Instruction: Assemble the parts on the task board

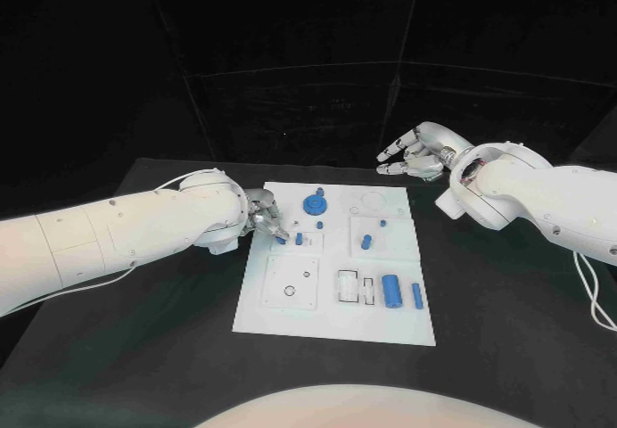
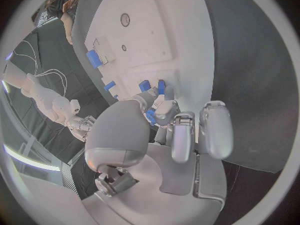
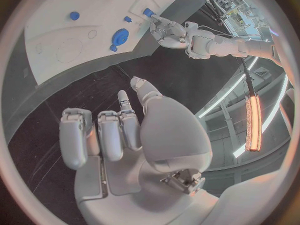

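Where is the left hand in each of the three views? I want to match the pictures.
Head view: left hand at the left edge of the board, pinching a blue part.
Left wrist view: left hand in the middle, with the blue part at its fingertips, over the board.
Right wrist view: left hand across the table, at the board's edge.
Shared landmark: the board.

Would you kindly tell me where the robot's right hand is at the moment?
In the head view, the right hand hovers over the black table just beyond the task board's far right corner, holding nothing.
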`<state>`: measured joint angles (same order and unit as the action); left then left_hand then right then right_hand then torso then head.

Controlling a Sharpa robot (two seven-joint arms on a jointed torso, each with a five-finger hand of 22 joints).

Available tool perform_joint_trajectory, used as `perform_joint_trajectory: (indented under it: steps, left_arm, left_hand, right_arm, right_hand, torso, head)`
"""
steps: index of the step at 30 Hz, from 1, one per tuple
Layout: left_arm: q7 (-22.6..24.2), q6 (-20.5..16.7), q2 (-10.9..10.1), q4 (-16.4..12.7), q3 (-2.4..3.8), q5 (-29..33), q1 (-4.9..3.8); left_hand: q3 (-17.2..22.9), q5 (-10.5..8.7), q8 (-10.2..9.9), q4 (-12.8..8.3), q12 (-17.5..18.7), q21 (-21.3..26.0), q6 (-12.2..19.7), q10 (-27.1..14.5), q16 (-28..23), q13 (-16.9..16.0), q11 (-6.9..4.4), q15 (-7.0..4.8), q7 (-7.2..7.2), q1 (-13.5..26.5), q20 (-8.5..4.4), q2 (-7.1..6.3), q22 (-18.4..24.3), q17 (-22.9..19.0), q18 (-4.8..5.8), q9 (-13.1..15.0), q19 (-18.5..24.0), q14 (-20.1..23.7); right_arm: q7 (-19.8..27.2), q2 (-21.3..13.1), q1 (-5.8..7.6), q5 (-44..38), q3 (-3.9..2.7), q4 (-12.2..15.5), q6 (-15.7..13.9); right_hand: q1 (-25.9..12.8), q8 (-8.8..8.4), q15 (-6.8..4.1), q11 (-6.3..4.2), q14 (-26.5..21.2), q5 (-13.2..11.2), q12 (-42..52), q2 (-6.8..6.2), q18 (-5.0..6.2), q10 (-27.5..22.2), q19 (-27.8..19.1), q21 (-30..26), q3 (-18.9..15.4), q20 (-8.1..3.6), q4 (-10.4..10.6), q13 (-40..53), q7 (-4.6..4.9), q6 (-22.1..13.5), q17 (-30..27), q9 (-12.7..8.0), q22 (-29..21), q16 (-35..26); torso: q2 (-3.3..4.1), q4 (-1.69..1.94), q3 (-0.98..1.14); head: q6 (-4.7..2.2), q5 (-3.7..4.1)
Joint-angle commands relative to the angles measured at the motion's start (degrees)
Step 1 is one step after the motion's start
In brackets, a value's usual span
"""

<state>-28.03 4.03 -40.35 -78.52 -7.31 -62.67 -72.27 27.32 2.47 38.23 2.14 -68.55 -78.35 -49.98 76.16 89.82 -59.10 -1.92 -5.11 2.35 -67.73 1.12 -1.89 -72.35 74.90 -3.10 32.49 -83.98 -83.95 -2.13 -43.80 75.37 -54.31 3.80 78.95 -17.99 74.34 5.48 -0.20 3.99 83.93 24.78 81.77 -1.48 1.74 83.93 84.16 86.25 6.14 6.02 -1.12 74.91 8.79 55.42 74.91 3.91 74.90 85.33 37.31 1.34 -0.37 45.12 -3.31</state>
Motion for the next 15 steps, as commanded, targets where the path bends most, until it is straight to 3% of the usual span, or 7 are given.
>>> perform_joint_trajectory:
  steps: [1, 15]
  left_arm:
    - [-0.7, 2.2, 0.1, -0.1, -0.02, -0.3, -0.04]
    - [-0.7, 1.6, 0.6, 0.7, -0.02, -0.7, -0.04]
  left_hand:
    - [5.1, 0.23, 0.3, -4.9, 0.4, -0.2, -0.4, 0.4, 0.2, 0.0, -0.09, -0.21, -0.16, -0.2, -0.31, 0.26, 0.0, 15.1, -0.49, 0.0, -0.4, -6.0]
    - [5.5, 0.23, 0.7, -4.0, 0.1, -0.2, -0.9, 0.7, 0.2, -0.2, -0.14, -0.23, -0.26, 1.3, -0.32, 0.17, 0.0, 15.1, -0.49, 0.2, -0.4, -6.0]
  right_arm:
    - [0.3, 0.1, 0.11, -0.1, -0.04, 0.0, 0.4]
    - [0.3, 0.2, 0.11, -0.1, -0.04, 0.1, 0.5]
  right_hand:
    - [-0.4, -0.35, -0.44, -0.3, 3.9, 0.4, -0.1, -0.06, 0.29, 1.1, 1.3, -0.2, 0.4, -0.38, 0.0, 8.6, 0.08, 0.3, 4.9, -0.1, 6.2, -0.3]
    - [-0.4, -0.35, -0.44, -0.29, 3.9, 0.4, -0.2, -0.1, 0.29, 1.1, 1.3, -0.3, 0.6, -0.39, -0.1, 8.6, 0.09, 0.3, 4.9, -0.1, 6.2, -0.3]
  torso:
    - [0.01, 0.03, -0.03]
    - [0.03, -0.06, 0.0]
  head:
    - [0.12, 0.03]
    - [0.09, -0.04]
